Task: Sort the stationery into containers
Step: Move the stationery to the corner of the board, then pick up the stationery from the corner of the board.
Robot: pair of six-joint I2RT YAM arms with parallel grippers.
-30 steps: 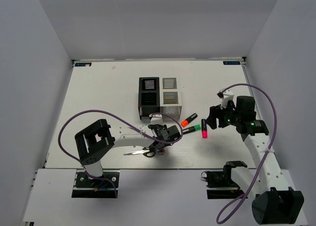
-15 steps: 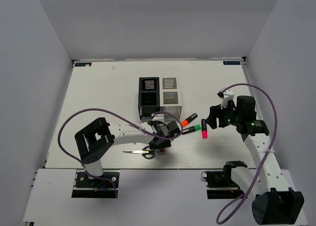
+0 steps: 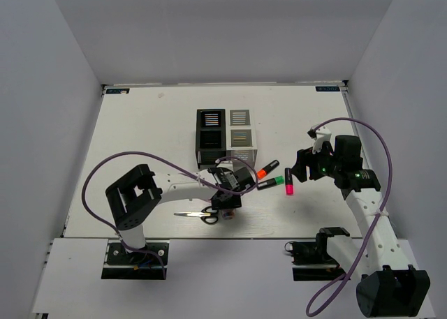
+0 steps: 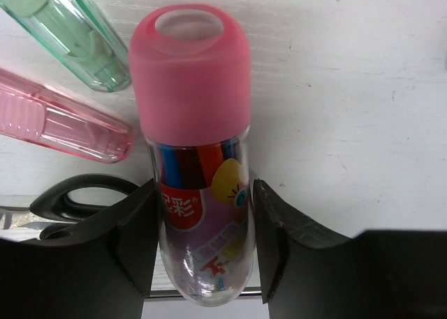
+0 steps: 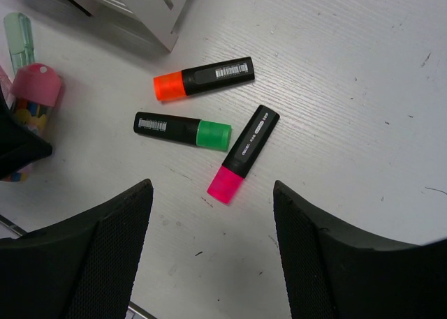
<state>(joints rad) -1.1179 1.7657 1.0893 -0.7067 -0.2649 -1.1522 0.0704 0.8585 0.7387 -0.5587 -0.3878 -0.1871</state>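
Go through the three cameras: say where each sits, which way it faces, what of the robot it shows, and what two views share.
Top external: above and behind the bases, looking down on the table; both arms show.
Left wrist: on the left gripper, looking down its fingers at the pink tube between them.
Right wrist: on the right gripper, looking down at three highlighters; both fingers show, apart.
Shared: both wrist views show the pink tube.

The tube [image 4: 199, 158] has a pink cap and a clear body over a red, purple and yellow label. The green capsule [image 4: 77, 36] and pink capsule [image 4: 63, 120] are translucent, and the scissors [image 4: 84, 193] have black handles. The orange highlighter [image 5: 203, 77], green highlighter [image 5: 182, 130] and pink highlighter [image 5: 244, 153] have black, white-labelled bodies. The black boxes [image 3: 210, 129] and white boxes [image 3: 240, 127] are slatted, on a white counter [image 3: 140, 137].
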